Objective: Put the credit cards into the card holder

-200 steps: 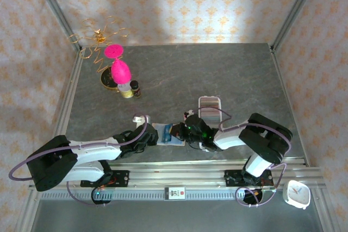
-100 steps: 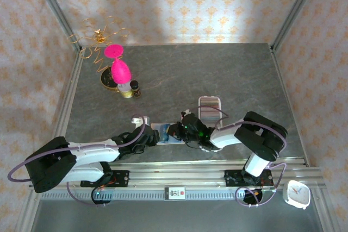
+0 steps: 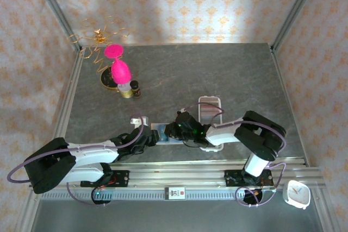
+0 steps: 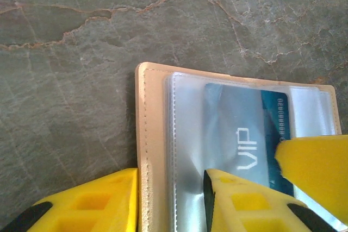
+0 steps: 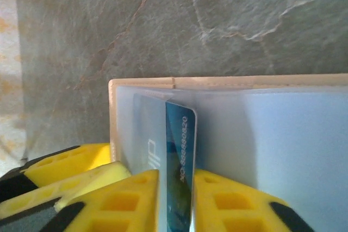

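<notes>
Where the arms meet: at the near middle of the desk (image 3: 228,69), both reaching in over the card holder (image 4: 151,134).
Card holder: lies open and flat on the desk, its tan edge on the left in the left wrist view, with clear sleeves (image 4: 185,129) across the inside.
Blue card (image 4: 244,134): printed "VIP", partly inside one clear sleeve, with its numbered end outside the sleeve's mouth.
Left tool (image 4: 171,180): fingers a little apart, straddling the holder's tan edge. One is just outside the edge and the other is on the sleeve. Whether they pinch it cannot be told.
Right tool (image 5: 176,188): opening at the blue card, whose numbered end lies between its two yellow fingers (image 5: 136,199).
Left wrist view: one yellow finger of the right tool overlaps the card's lower right corner.
White tray (image 3: 209,106): on the desk just behind the right arm, apart from the holder. Its contents are too small to make out.
</notes>
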